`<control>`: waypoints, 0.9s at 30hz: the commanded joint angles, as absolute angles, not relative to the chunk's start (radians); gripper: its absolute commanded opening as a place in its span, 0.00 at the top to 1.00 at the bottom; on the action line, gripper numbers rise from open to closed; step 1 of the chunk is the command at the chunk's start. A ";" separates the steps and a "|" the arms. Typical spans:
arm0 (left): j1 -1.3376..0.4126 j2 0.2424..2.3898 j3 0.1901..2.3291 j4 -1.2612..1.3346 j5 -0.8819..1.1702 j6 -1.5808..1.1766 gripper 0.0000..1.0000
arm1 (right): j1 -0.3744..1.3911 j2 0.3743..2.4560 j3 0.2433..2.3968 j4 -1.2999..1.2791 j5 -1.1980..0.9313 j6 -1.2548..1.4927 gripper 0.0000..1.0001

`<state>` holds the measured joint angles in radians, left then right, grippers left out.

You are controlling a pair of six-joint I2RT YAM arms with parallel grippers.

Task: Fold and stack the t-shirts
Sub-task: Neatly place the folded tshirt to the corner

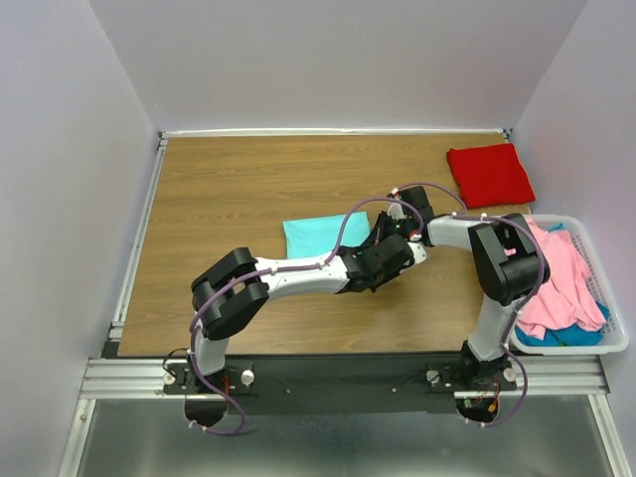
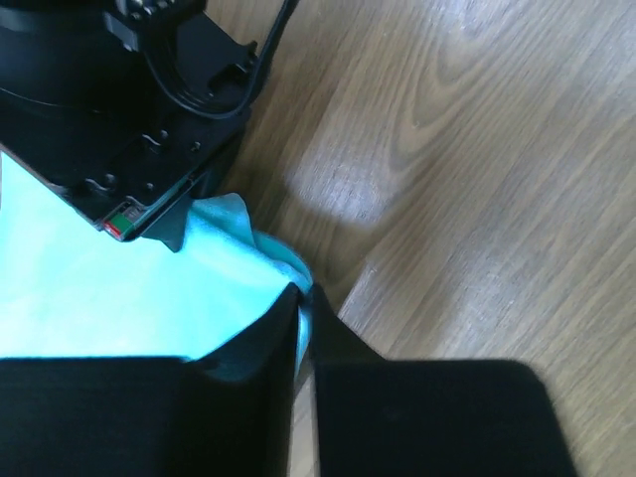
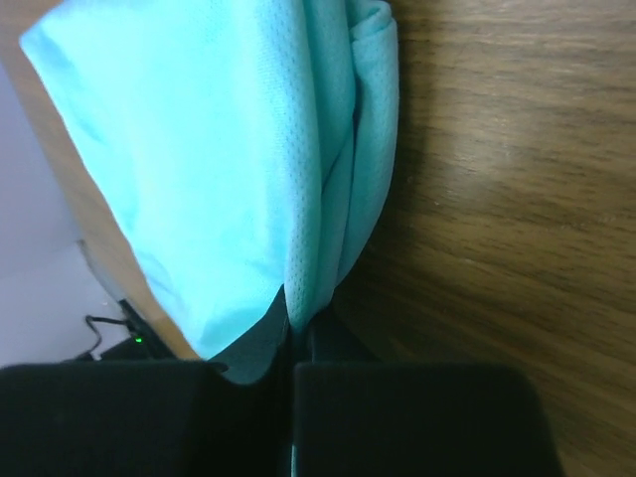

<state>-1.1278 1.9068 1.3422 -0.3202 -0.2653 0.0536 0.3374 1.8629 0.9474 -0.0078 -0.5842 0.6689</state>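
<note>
Where both arms meet, left gripper (image 2: 303, 301) and right gripper (image 3: 296, 330) each clamp an edge of the aqua-teal t-shirt (image 1: 310, 236), cloth flat just left of them, red t-shirt (image 1: 489, 174) folded well beyond the right gripper.

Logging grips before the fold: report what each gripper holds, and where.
Both pinch the aqua-teal soft cloth t-shirt: left gripper a bunched corner, right gripper a folded edge.

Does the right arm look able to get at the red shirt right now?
Probably not yet: the way to the red shirt looks free, but the right fingers are shut on the aqua shirt.
</note>
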 commanded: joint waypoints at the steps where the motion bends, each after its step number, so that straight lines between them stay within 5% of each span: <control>1: -1.123 1.830 1.359 -0.248 -0.281 0.011 0.73 | 0.354 1.852 0.963 -0.044 -0.515 0.592 0.99; 3: -1.112 1.795 1.364 -0.255 -0.299 0.003 0.59 | 0.354 1.839 0.980 -0.084 -0.493 0.563 0.99; 9: -1.034 1.629 1.348 -0.268 -0.322 -0.058 0.40 | 0.356 1.824 1.090 -0.244 -0.372 0.372 0.99; 18: -0.681 1.393 1.183 -0.264 -0.399 -0.103 0.36 | 0.351 1.881 1.301 -0.465 -0.010 0.092 0.99; 24: -0.536 1.258 1.017 -0.180 -0.567 -0.193 0.17 | 0.344 1.960 1.471 -0.500 0.315 -0.118 0.99; 27: -0.485 1.238 0.996 -0.156 -0.584 -0.222 0.16 | 0.339 2.017 1.528 -0.497 0.489 -0.188 0.99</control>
